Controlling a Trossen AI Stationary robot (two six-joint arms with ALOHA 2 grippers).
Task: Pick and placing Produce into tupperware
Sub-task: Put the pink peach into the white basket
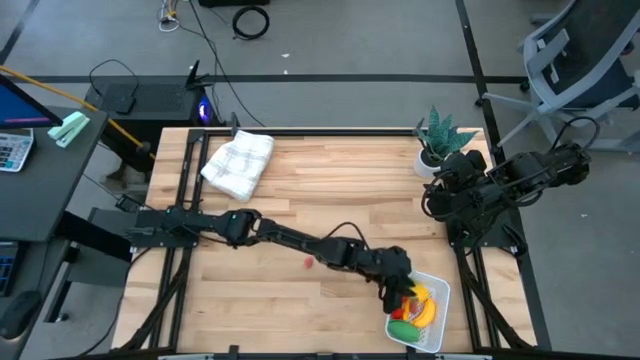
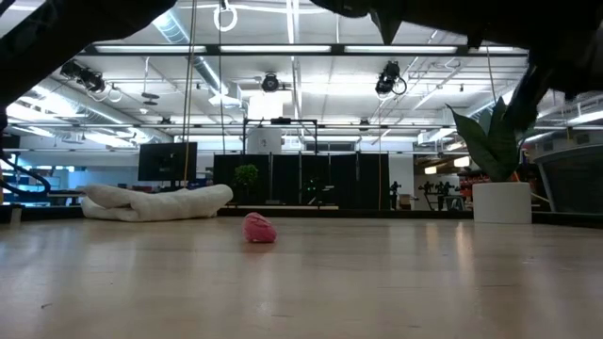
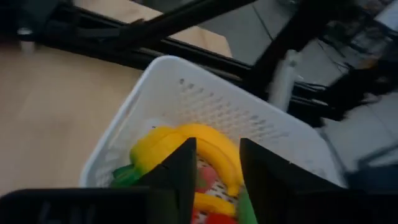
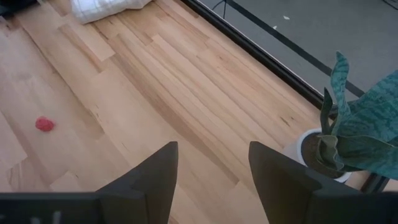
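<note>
L gripper [image 3: 214, 171] hangs over the tupperware [image 1: 437, 291] at table's front-right corner, jaws narrowly apart w/ nothing between them; banana [image 3: 202, 149] lies inside. One red piece [image 1: 308, 263] sits on the table mid-front. R gripper [image 4: 211, 171] waits near plant [image 1: 440, 135], jaws half open.

A folded white cloth [image 1: 238, 163] lies at the far left of the wooden table [image 1: 330, 190]. A green plant [image 1: 441, 140] in a white pot stands at the far right corner.

overhead looks down; low view level (both show table [image 1: 300, 170]).
</note>
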